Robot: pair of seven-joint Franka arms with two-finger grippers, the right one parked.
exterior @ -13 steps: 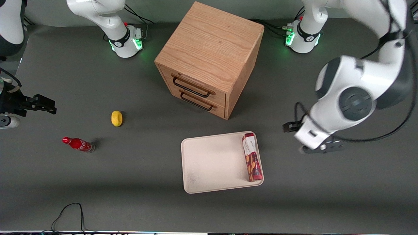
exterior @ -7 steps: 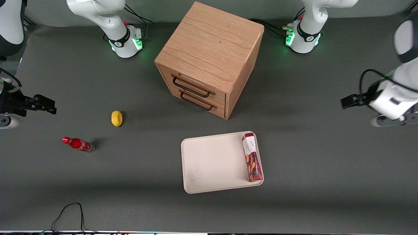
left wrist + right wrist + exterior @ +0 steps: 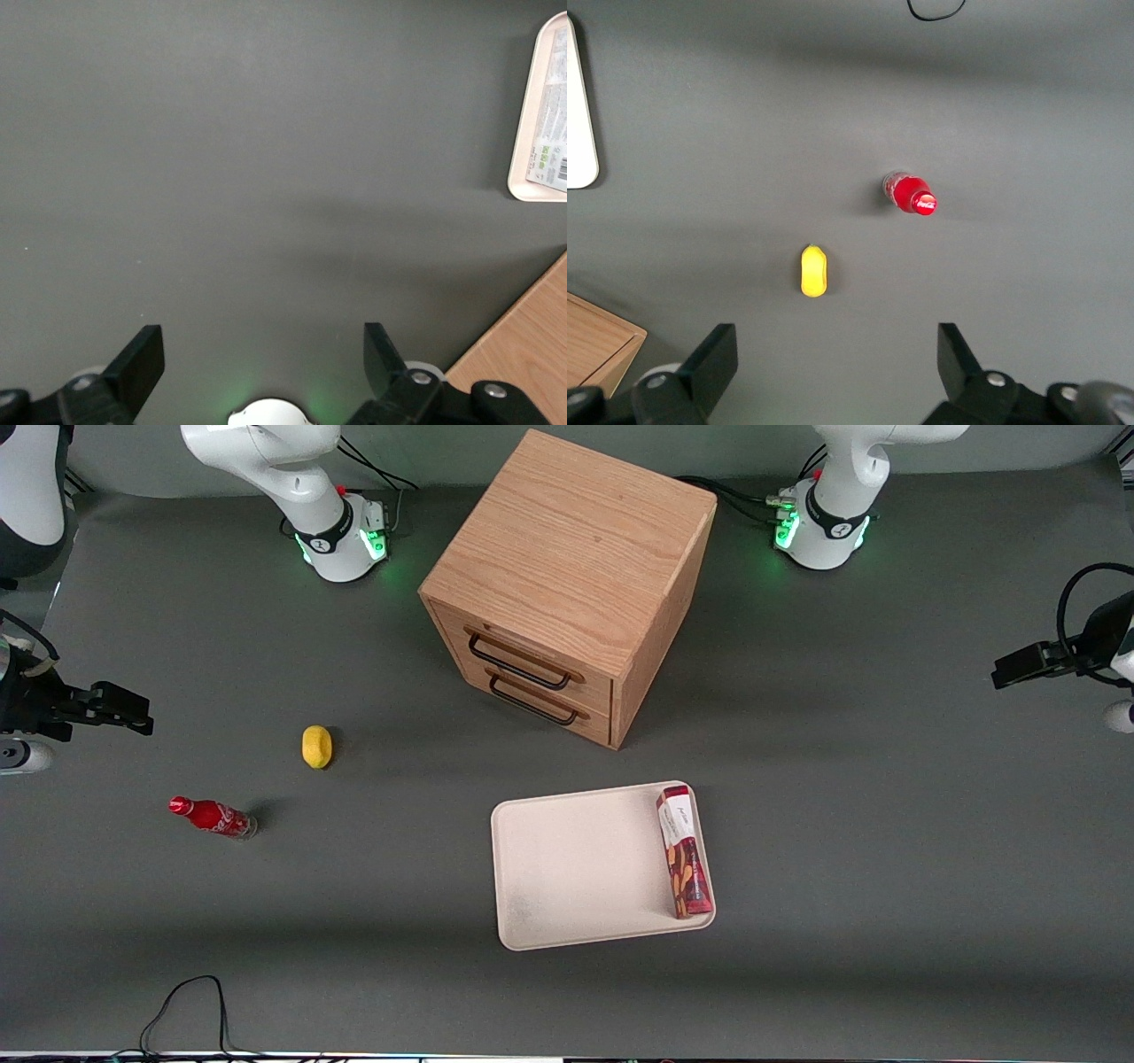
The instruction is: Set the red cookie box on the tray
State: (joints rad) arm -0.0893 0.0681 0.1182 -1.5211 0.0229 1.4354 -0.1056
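The red cookie box (image 3: 684, 852) lies flat on the off-white tray (image 3: 576, 859), along the tray's edge nearest the working arm, with its white label end toward the cabinet. My left gripper (image 3: 1019, 666) is open and empty. It hangs above bare table at the working arm's end, well away from the tray. In the left wrist view the gripper (image 3: 261, 354) has its jaws spread wide over grey table. A corner of the tray (image 3: 532, 106) and a bit of the box's label (image 3: 554, 164) show there.
A wooden two-drawer cabinet (image 3: 567, 584) stands farther from the camera than the tray; its corner shows in the left wrist view (image 3: 523, 363). A yellow lemon (image 3: 316, 746) and a small red soda bottle (image 3: 213, 817) lie toward the parked arm's end.
The left arm has drawn back from beside the tray toward the working arm's end of the table and away from the camera. The cookie box and tray have not moved.
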